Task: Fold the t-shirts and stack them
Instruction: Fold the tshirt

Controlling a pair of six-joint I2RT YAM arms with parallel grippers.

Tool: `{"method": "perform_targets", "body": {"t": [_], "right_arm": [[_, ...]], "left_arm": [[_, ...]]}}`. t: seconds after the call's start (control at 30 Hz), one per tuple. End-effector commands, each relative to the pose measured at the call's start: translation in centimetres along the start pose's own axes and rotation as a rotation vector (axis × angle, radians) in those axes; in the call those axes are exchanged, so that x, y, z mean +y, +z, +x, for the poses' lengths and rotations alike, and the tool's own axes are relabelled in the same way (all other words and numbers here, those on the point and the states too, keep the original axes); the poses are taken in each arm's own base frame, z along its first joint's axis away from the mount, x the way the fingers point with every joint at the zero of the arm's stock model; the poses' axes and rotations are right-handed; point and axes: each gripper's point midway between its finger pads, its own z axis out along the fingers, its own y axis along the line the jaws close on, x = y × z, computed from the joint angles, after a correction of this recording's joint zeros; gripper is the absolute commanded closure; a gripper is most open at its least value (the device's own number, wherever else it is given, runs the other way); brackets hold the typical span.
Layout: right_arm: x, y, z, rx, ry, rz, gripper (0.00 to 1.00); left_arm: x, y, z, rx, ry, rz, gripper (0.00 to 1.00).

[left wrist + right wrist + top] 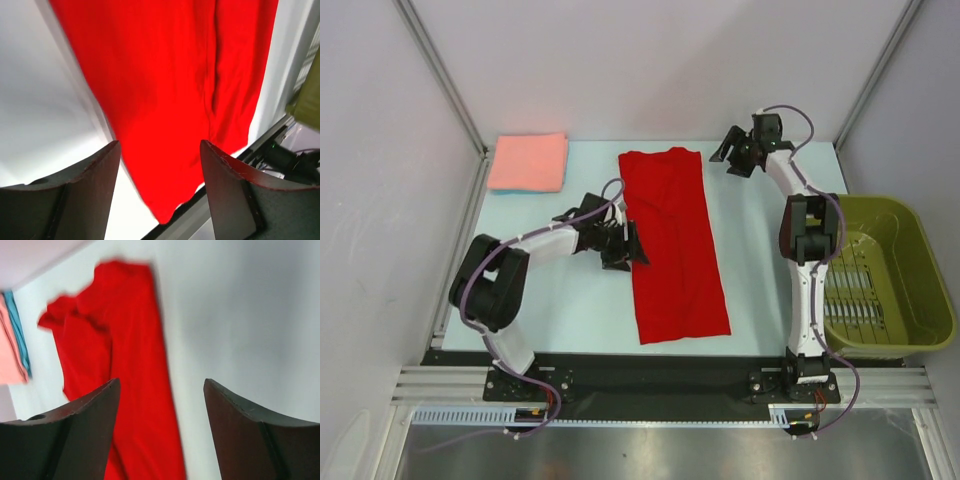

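Setting: a pale blue tabletop [570,310] inside a white-walled enclosure; a black rail runs along its near edge, where both arms are bolted.
Basket: an olive-green plastic basket [918,245] sits at the right side, beside the right arm; only its slotted floor shows, with no cloth in it.
Red t-shirt: the red t-shirt [675,250] lies flat mid-tabletop, already narrowed to a long strip; hem toward the arms, collar at the far end; the sleeves seem tucked under.
Left gripper: the left gripper [628,245] is low at the strip's left long edge, about halfway along; its fingers are spread with nothing between them; I cannot tell whether it touches the cloth.
Right gripper: the right gripper [734,158] is beside the collar end but apart from it; its fingers are spread and empty.
Pink t-shirt: the salmon-pink t-shirt [528,160] is folded to a neat rectangle at the far left corner; a thin light-blue edge shows along its near side; it is well apart from the red one.
Handling: the cloth is probably light and limp; it would sag and drag if lifted at one point; nothing to break.
Where to hold: probably the two hem corners, one per gripper, pinching every layer so the strip folds crosswise without opening.
Left to do: the cross-folds; then stacking on the pink one.
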Motion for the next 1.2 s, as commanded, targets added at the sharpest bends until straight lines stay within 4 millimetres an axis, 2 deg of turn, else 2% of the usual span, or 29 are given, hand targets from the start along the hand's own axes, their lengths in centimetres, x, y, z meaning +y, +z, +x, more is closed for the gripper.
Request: {"method": "perform_targets", "body": {"t": [0.0, 0.03, 0.07, 0.1, 0.13, 0.17, 0.23, 0.27, 0.3, 0.33, 0.37, 0.4, 0.43, 0.53, 0.57, 0.6, 0.73, 0.77, 0.83, 1.0, 1.17], "right_arm": [[4.3, -8.3, 2.0, 0.076, -0.163, 0.057, 0.26], [3.0, -9.0, 4.8, 0.135, -0.166, 0.099, 0.26], [2.4, -10.0, 6.3, 0.165, -0.182, 0.117, 0.25], [4.4, -12.6, 6.3, 0.132, -0.205, 0.08, 0.25], [2.0, -13.0, 10.3, 0.215, -0.174, 0.113, 0.25], [4.0, -15.5, 10.1, 0.174, -0.172, 0.053, 0.26], [3.3, -17.2, 13.1, 0.217, -0.14, 0.04, 0.29], [2.2, -18.1, 16.2, 0.276, -0.117, 0.038, 0.34], [2.9, -19.8, 17.4, 0.278, -0.129, 0.021, 0.36], [2.8, -20.7, 18.6, 0.289, -0.134, 0.019, 0.37], [1.6, -21.4, 21.4, 0.345, -0.121, 0.031, 0.39], [2.6, -22.7, 22.4, 0.343, -0.153, -0.002, 0.39], [2.5, -23.3, 23.5, 0.357, -0.16, -0.001, 0.4], [-0.1, -25.2, 27.7, 0.415, -0.148, 0.043, 0.45], [0.1, -25.5, 27.4, 0.397, -0.152, 0.035, 0.45], [-1.1, -25.9, 28.6, 0.421, -0.138, 0.057, 0.46], [-2.8, -27.0, 30.4, 0.457, -0.103, 0.072, 0.51], [-3.0, -27.2, 30.7, 0.466, -0.091, 0.07, 0.57], [-3.4, -27.4, 31.4, 0.492, -0.072, 0.076, 0.62], [-3.9, -27.8, 32.6, 0.523, -0.016, 0.107, 0.62], [-5.2, -27.9, 34.6, 0.573, 0.004, 0.196, 0.61]], "left_arm": [[-1.4, -2.4, 2.4, -0.015, 0.017, 0.032, 0.3], [-1.4, -2.6, 3.2, -0.007, 0.007, 0.031, 0.29], [-1.2, -3.0, 4.4, 0.002, 0.004, 0.028, 0.29], [-1.5, -3.0, 5.5, 0.018, 0.009, 0.032, 0.29], [-1.0, -2.9, 6.9, 0.043, -0.009, 0.028, 0.29], [-1.4, -3.2, 7.5, 0.037, 0.001, 0.038, 0.29], [-1.9, -3.1, 9.3, 0.061, -0.013, 0.05, 0.29], [-1.4, -2.8, 10.5, 0.07, -0.024, 0.053, 0.29], [-1.9, -2.9, 11.3, 0.076, -0.021, 0.067, 0.29], [-1.4, -2.8, 12.3, 0.091, -0.055, 0.059, 0.3], [-1.4, -2.7, 12.6, 0.088, -0.059, 0.065, 0.3], [-1.5, -2.8, 12.9, 0.085, -0.06, 0.068, 0.32], [-1.1, -2.7, 13.4, 0.095, -0.086, 0.054, 0.32], [-0.4, -2.1, 14.7, 0.126, -0.133, 0.05, 0.33], [-0.2, -2.0, 15.1, 0.135, -0.149, 0.052, 0.33], [-0.3, -1.8, 15.4, 0.145, -0.16, 0.058, 0.34], [0.1, -1.3, 17.0, 0.187, -0.206, 0.042, 0.35], [0.2, -1.1, 17.2, 0.192, -0.211, 0.043, 0.36], [0.6, -1.0, 17.7, 0.201, -0.234, 0.029, 0.39], [1.6, -0.8, 19.1, 0.234, -0.294, -0.021, 0.45], [2.2, -0.5, 20.3, 0.264, -0.335, -0.056, 0.46]]}}
